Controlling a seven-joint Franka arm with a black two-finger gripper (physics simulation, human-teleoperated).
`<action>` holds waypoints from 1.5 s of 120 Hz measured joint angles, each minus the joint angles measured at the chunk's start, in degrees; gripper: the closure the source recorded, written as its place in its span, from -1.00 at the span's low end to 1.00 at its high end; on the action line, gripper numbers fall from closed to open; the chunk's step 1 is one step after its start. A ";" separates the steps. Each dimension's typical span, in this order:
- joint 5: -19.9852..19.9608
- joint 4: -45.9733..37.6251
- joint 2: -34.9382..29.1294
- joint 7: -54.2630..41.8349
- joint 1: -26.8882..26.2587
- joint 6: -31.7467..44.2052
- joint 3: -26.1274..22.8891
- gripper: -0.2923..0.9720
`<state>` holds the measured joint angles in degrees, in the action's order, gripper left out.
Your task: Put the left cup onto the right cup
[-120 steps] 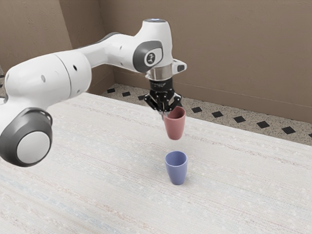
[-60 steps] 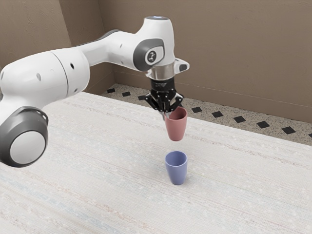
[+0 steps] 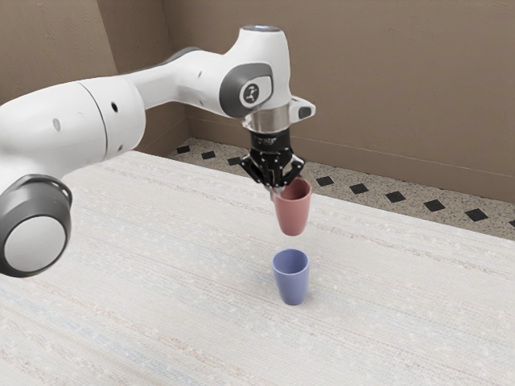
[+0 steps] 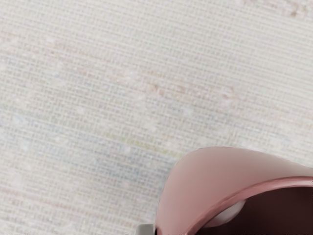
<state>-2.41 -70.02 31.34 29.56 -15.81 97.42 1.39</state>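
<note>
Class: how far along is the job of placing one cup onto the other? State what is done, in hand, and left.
Done: the gripper, shut on the rim of the red cup, holds it clear of the table. In hand: it hangs above the blue cup, a gap between. Left: lowering it onto the blue cup and releasing.

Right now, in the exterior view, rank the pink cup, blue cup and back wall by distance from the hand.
1. Pink cup, held in the hand.
2. Blue cup, on the table below it.
3. Back wall, well beyond the table's far edge.
</note>
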 joint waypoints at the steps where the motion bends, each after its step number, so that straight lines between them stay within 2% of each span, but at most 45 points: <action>1: 0.00 -0.11 -0.09 0.00 0.00 0.02 0.00 0.70; 60: -0.09 -4.30 -2.42 0.03 -0.32 0.67 0.01 0.70; 125: -0.10 -4.74 -3.67 0.18 -1.71 0.74 0.01 0.70; 180: -0.18 -9.25 -6.15 0.26 -1.76 3.07 0.06 0.70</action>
<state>-2.58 -79.28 25.18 29.81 -17.58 100.49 1.46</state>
